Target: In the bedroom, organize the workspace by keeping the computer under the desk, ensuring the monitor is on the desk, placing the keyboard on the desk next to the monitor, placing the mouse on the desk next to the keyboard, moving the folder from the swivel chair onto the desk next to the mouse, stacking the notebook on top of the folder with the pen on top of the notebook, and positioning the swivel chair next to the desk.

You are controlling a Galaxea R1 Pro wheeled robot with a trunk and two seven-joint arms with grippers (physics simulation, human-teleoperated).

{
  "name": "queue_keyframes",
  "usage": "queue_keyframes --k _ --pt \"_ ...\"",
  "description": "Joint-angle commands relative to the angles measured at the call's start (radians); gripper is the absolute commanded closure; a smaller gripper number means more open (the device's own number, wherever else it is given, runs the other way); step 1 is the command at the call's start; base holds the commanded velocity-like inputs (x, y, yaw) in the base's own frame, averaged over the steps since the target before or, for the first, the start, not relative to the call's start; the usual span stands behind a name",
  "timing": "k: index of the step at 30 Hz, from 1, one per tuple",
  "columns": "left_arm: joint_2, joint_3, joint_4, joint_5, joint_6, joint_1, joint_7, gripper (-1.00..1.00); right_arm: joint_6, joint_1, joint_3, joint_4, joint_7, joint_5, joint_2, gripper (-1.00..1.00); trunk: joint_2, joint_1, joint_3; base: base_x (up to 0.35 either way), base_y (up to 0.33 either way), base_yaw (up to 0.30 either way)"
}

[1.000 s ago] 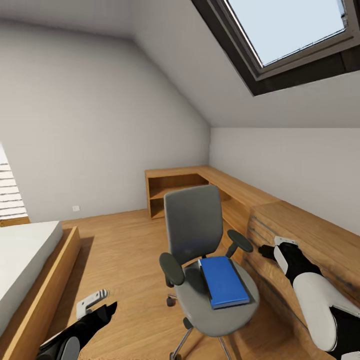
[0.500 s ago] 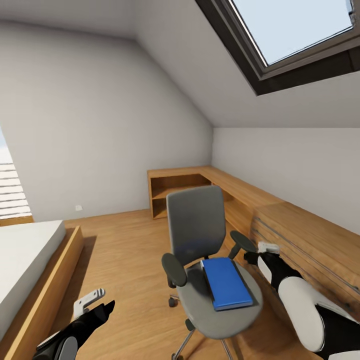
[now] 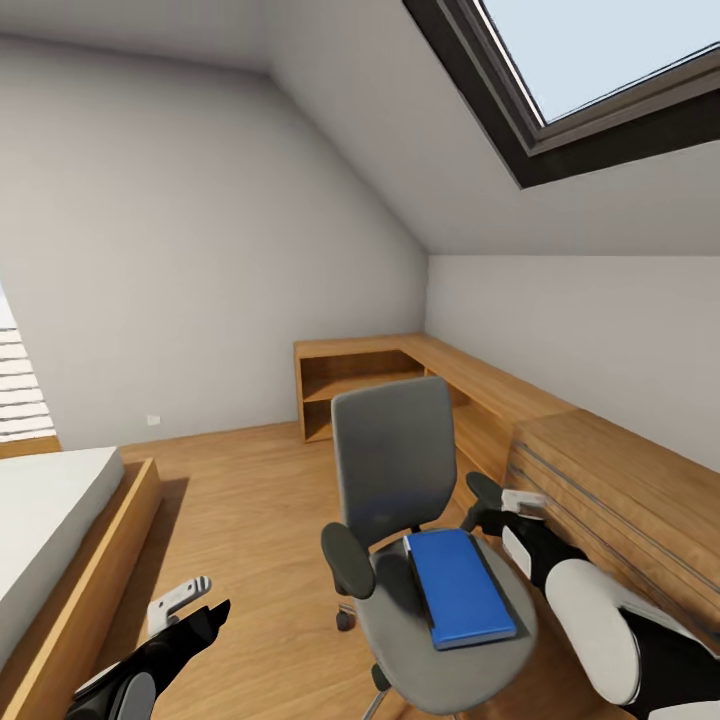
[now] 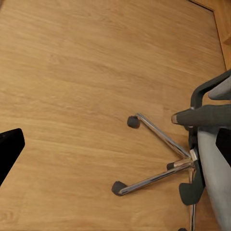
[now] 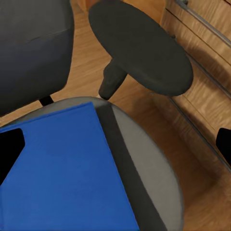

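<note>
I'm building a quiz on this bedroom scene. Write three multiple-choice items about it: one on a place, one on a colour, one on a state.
1. Where does the folder lie?
A. on the floor
B. on the seat of the swivel chair
C. on the bed

2. What colour is the folder's cover?
A. red
B. green
C. blue

3. How does the right gripper stand to the folder?
A. near the chair's armrest, not touching the folder
B. clamped on the folder
C. lifting the folder off the seat

Answers:
1 B, the head view shows it flat on the grey seat.
2 C, both the head view and the right wrist view show bright blue.
3 A, the folder lies flat on the seat, apart from the gripper.
</note>
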State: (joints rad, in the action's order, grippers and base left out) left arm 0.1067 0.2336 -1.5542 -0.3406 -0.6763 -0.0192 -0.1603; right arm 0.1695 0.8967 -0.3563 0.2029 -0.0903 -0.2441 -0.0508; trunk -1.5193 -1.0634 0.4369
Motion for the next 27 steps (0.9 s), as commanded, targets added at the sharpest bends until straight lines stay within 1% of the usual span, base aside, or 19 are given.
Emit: queue_keyframes --k 1,4,8,13,16,24,27 --pt "0.001 0.001 -0.001 -0.011 -0.005 -0.001 -0.007 -1.00 0.002 0.001 -0.006 0.000 0.000 -0.011 0.005 -1.00 -0.001 0.000 0.001 0.006 0.000 0.000" --pt "0.001 0.001 -0.001 -0.011 -0.005 -0.001 -0.006 -1.00 -0.006 0.001 -0.006 -0.001 -0.002 -0.011 0.023 -1.00 -0.001 0.000 0.001 0.003 0.000 0.025" --pt "0.001 0.001 -0.001 -0.011 -0.005 -0.001 -0.006 -1.00 -0.017 0.001 -0.006 0.000 -0.004 -0.011 0.032 -1.00 -0.001 0.000 0.001 0.001 0.000 0.152" --pt "0.001 0.001 -0.002 -0.012 -0.006 -0.001 -0.005 -1.00 -0.023 0.001 -0.006 0.002 -0.004 -0.011 0.033 -1.00 -0.001 0.000 0.001 0.000 0.000 0.253" --pt "0.002 0.001 -0.017 -0.014 -0.007 -0.001 -0.004 -1.00 -0.023 0.001 -0.007 0.003 -0.003 -0.012 0.031 -1.00 -0.001 0.000 0.001 0.000 0.000 0.221" --pt "0.003 0.001 -0.036 -0.017 -0.009 -0.001 -0.002 -1.00 -0.024 0.001 -0.007 0.005 -0.002 -0.011 0.028 -1.00 -0.001 0.000 0.001 0.000 0.000 0.054" --pt "0.005 0.001 -0.038 -0.017 -0.008 -0.001 -0.003 -1.00 -0.024 0.000 -0.007 0.006 -0.002 -0.012 0.028 -1.00 -0.022 -0.011 0.011 0.000 0.000 0.008"
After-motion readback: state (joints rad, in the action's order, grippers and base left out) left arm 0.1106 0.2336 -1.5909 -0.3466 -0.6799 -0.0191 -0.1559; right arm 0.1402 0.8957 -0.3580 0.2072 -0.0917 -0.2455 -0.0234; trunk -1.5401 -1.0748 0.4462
